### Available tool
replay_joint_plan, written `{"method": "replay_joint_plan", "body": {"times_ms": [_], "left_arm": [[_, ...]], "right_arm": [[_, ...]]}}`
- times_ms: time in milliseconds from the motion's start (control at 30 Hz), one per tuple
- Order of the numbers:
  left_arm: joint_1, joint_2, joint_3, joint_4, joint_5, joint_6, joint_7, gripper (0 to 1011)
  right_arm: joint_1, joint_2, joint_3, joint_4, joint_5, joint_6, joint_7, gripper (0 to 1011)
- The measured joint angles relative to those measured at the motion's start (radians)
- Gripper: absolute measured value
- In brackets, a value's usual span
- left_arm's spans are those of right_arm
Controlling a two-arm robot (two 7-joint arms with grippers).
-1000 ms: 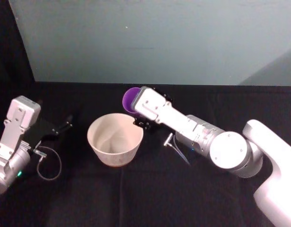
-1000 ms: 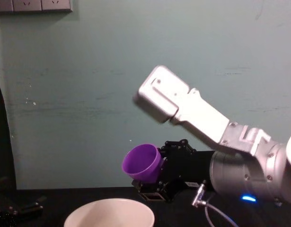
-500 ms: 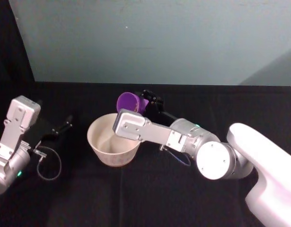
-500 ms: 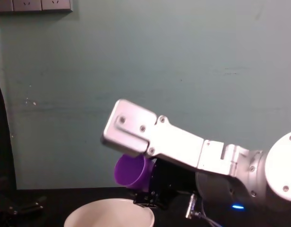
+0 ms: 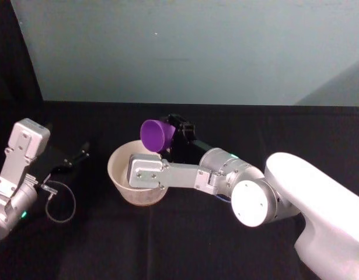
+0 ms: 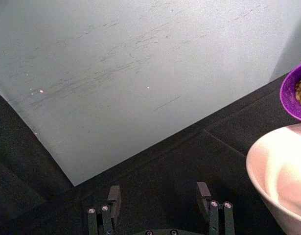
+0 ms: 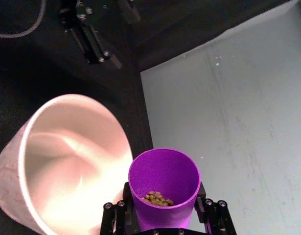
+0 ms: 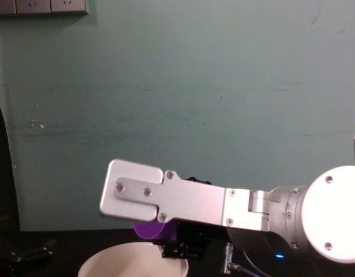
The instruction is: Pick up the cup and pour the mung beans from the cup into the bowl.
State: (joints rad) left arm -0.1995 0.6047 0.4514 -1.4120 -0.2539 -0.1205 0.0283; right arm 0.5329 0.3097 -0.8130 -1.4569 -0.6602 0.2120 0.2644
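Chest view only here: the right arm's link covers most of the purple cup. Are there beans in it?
Observer: Yes. In the right wrist view the right tool grips the cup, and a small heap of mung beans lies inside it.
Operator: Any beans in the bowl?
Observer: None visible. The right wrist view shows the inside of the bowl bare.
Operator: And the left arm?
Observer: The head view has the left arm parked on the robot's left, apart from the bowl. The left tool is open.
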Motion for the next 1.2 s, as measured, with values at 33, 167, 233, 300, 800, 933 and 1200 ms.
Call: {"method": "replay_joint_plan", "body": {"times_ms": [33, 167, 233, 300, 800, 933, 1200], "left_arm": [[0.000, 0.000, 0.000, 0.000, 0.000, 0.000, 0.000, 1011], [0.000, 0.000, 0.000, 0.000, 0.000, 0.000, 0.000, 1011], [0.000, 0.000, 0.000, 0.000, 0.000, 0.000, 0.000, 1011], [0.000, 0.000, 0.000, 0.000, 0.000, 0.000, 0.000, 1011], [0.000, 0.000, 0.000, 0.000, 0.000, 0.000, 0.000, 1011], [0.000, 0.000, 0.000, 0.000, 0.000, 0.000, 0.000, 1012], [0.000, 0.000, 0.000, 0.000, 0.000, 0.000, 0.000, 1011]], "right_arm": [[0.002, 0.000, -0.002, 0.000, -0.004, 0.001, 0.005, 732], [0.013, -0.002, -0.009, -0.002, -0.026, 0.007, 0.038, 732], [0.022, -0.005, -0.011, -0.004, -0.037, 0.011, 0.057, 732], [0.027, -0.007, -0.010, -0.004, -0.042, 0.012, 0.068, 732], [0.041, -0.016, -0.034, -0.009, -0.172, 0.037, 0.084, 732], [0.042, -0.018, -0.037, -0.009, -0.194, 0.037, 0.088, 732], [0.042, -0.021, -0.046, -0.009, -0.242, 0.030, 0.110, 733]]}}
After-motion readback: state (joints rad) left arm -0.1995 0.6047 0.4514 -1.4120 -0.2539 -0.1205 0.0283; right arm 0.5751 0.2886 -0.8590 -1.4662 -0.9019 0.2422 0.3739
